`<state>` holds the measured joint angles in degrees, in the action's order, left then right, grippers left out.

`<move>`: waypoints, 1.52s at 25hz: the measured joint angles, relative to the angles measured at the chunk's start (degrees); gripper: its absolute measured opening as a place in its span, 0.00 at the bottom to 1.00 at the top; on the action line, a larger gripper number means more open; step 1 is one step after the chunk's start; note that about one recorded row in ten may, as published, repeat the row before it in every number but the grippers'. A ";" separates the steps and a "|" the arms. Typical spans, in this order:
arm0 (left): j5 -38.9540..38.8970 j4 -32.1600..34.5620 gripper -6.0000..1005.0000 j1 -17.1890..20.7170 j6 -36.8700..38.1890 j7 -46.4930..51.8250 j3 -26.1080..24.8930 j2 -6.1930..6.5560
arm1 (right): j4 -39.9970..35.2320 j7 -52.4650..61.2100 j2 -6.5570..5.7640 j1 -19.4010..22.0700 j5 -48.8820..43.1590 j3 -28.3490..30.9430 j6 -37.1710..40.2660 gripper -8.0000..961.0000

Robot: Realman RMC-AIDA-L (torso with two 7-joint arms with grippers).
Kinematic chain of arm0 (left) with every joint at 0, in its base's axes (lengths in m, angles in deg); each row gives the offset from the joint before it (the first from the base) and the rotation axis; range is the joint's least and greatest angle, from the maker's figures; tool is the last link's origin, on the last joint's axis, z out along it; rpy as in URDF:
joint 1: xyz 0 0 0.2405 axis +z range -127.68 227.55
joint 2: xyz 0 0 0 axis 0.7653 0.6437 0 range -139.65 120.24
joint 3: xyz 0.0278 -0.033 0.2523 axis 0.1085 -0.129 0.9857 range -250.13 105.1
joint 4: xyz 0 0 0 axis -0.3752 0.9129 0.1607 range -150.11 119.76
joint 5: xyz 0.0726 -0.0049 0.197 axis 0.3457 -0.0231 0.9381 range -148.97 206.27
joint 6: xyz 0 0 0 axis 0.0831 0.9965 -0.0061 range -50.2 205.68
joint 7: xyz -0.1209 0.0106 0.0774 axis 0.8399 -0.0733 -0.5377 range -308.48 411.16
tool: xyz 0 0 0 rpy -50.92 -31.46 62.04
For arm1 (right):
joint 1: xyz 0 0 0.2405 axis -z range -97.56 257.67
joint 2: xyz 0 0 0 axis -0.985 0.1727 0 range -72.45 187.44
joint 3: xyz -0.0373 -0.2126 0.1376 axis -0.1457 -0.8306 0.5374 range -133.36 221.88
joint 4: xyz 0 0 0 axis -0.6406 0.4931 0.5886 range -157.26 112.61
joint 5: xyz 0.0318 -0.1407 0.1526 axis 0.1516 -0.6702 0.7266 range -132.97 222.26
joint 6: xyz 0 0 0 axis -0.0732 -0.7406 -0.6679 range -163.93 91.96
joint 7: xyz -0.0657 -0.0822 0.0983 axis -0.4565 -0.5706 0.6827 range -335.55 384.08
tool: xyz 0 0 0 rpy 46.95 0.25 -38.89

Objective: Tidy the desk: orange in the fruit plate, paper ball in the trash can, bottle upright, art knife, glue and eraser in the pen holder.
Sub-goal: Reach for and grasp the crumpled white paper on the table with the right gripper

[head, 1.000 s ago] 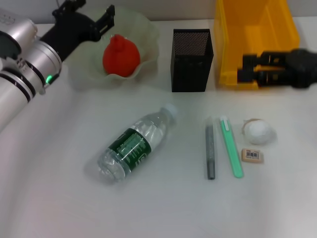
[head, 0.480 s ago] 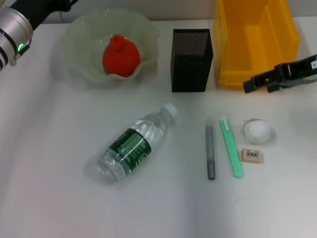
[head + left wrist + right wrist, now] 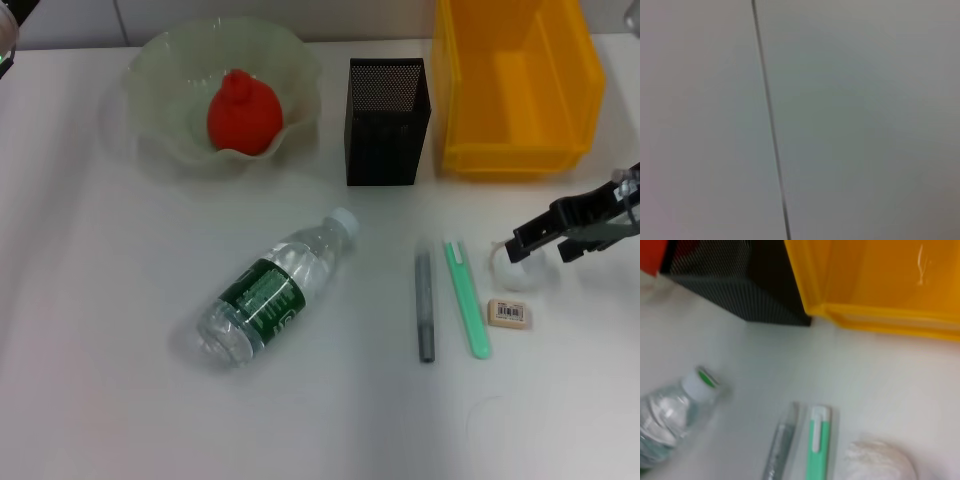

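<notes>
The orange sits in the pale-green fruit plate at the back left. A clear bottle with a green label lies on its side mid-table, its cap pointing toward the black mesh pen holder. A slim grey stick and a slim green one lie side by side; which is the art knife and which the glue I cannot tell. My right gripper hangs open just over the paper ball, partly hiding it. The eraser lies right in front of the ball.
The yellow trash can stands at the back right, beside the pen holder. Only a sliver of my left arm shows at the far back-left corner. The left wrist view holds just a plain grey surface with a thin dark line.
My left arm pulled back from the fruit plate and out of the top-left corner. My right gripper came from in front of the trash can toward me, down over the paper ball.
</notes>
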<state>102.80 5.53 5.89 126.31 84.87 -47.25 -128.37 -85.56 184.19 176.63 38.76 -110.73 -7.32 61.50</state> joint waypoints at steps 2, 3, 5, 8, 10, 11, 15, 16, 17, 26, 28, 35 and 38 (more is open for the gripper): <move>-0.92 0.00 0.78 0.09 0.01 -0.34 0.06 -0.06 | 0.27 0.05 0.00 0.10 -0.73 -1.15 -0.67 0.81; -0.92 0.00 0.78 0.09 0.01 -0.34 0.06 -0.06 | 0.28 0.04 0.01 0.19 -0.97 -1.35 -0.94 0.81; -1.21 -0.02 0.78 0.15 0.10 -0.38 0.11 -0.08 | 0.54 0.04 0.04 0.27 -1.31 -2.08 -1.52 0.81; -1.32 -0.09 0.78 0.55 0.40 0.21 0.18 -0.13 | 1.45 0.03 0.02 0.24 -1.40 -3.85 -2.28 0.81; -1.34 -0.18 0.78 0.66 0.58 0.21 0.18 -0.14 | 1.84 0.03 0.00 0.23 -1.50 -4.42 -3.45 0.81; -1.34 -0.28 0.78 0.79 0.91 0.06 0.11 -0.17 | 2.12 -0.04 0.00 0.22 -1.52 -4.48 -4.23 0.81; -2.58 -0.92 0.78 1.38 2.52 -2.28 -0.09 -0.32 | 4.65 -0.47 -0.02 -0.06 -1.35 -4.58 -7.18 0.81; -3.53 -1.17 0.78 1.58 2.88 -2.96 0.08 -0.33 | 5.13 -0.58 -0.02 -0.18 -1.25 -4.59 -7.53 0.81; -4.55 -1.31 0.78 1.91 3.27 -3.27 0.31 -0.33 | 5.39 -0.71 -0.01 -0.30 -1.16 -4.59 -7.78 0.81; -5.08 -1.32 0.78 2.60 4.67 -3.30 0.18 -0.33 | 5.68 -1.06 0.05 -1.52 -1.00 -5.13 -8.33 0.81; -5.08 -1.32 0.78 2.64 4.72 -3.30 0.14 -0.34 | 6.70 -1.11 0.03 -2.02 -0.99 -5.12 -8.66 0.81; -5.08 -1.38 0.78 3.03 6.21 -3.29 0.32 -0.37 | 10.28 -1.77 -0.04 -4.00 -1.20 -5.11 -9.06 0.81; -5.08 -1.38 0.78 3.31 7.27 -3.06 0.31 -0.43 | 10.54 -1.89 -0.05 -4.06 -1.29 -5.11 -9.41 0.81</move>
<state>97.73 4.15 9.21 133.59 81.81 -46.94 -128.80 -75.02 182.30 176.58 34.70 -112.02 -12.43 52.08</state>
